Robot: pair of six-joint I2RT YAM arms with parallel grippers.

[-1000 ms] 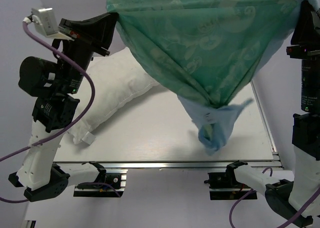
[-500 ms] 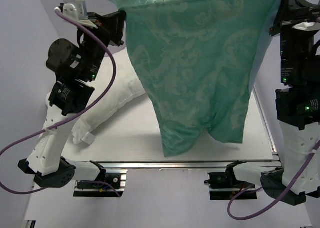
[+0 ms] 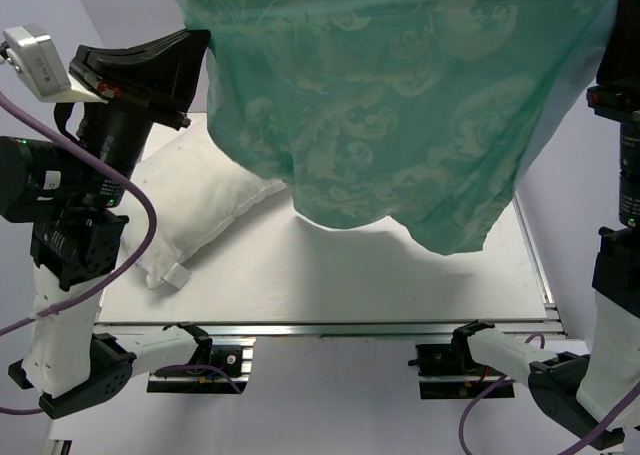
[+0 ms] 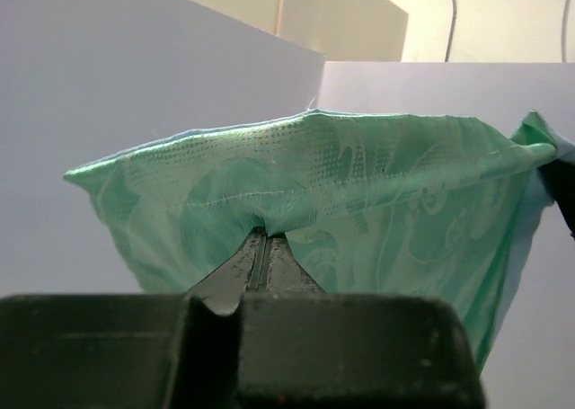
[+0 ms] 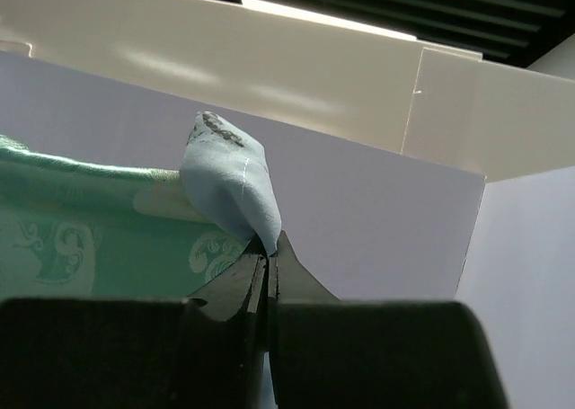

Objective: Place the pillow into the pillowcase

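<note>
The teal patterned pillowcase hangs in the air, stretched wide between both grippers above the table. My left gripper is shut on its top left edge; the left wrist view shows the fingertips pinching the fabric hem. At the upper right, my right gripper is shut on the other corner, and in the right wrist view the light blue reverse bunches at its tips. The white pillow lies on the table at the left, below and behind the cloth, partly hidden by it.
The white table ends in a metal rail along its near edge. Purple cables loop around the left arm. Pale walls enclose the back and sides.
The twisted, dangling bottom of the pillowcase has unfurled and swung up. The left gripper has moved outward to the left, and the cloth now spreads wider with its lower edge higher.
</note>
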